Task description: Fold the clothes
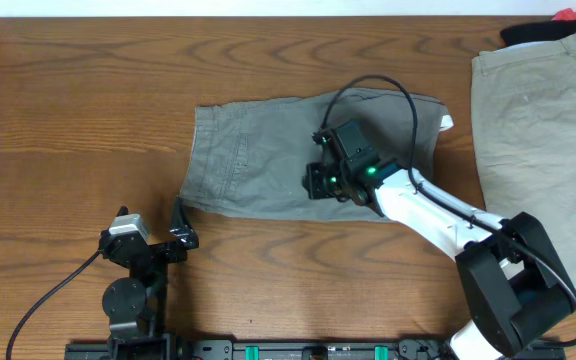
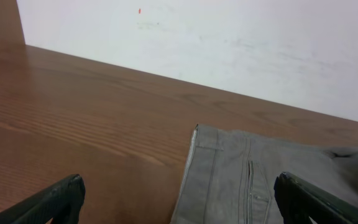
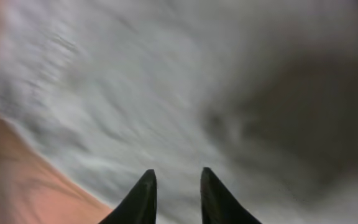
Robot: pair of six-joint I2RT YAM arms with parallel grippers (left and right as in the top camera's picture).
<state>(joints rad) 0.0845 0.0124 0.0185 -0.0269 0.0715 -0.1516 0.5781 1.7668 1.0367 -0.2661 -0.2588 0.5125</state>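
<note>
The grey-green shorts (image 1: pixel 258 150) lie spread flat in the middle of the table. My right gripper (image 1: pixel 318 183) hovers low over their lower middle part. In the blurred right wrist view, grey cloth (image 3: pixel 197 74) fills the picture and the right gripper (image 3: pixel 178 177) shows a narrow gap between its tips with nothing in it. My left gripper (image 1: pixel 181 228) rests near the shorts' lower left corner. In the left wrist view the left gripper (image 2: pixel 179 185) is wide open, with the shorts' edge (image 2: pixel 241 180) ahead of it.
A larger tan pair of shorts (image 1: pixel 538 120) lies at the right edge, with black (image 1: pixel 533 35) and red (image 1: pixel 573 17) garments behind it at the far right corner. Bare wood of the table (image 1: pixel 68 120) spreads to the left. A white wall (image 2: pixel 229 43) stands behind.
</note>
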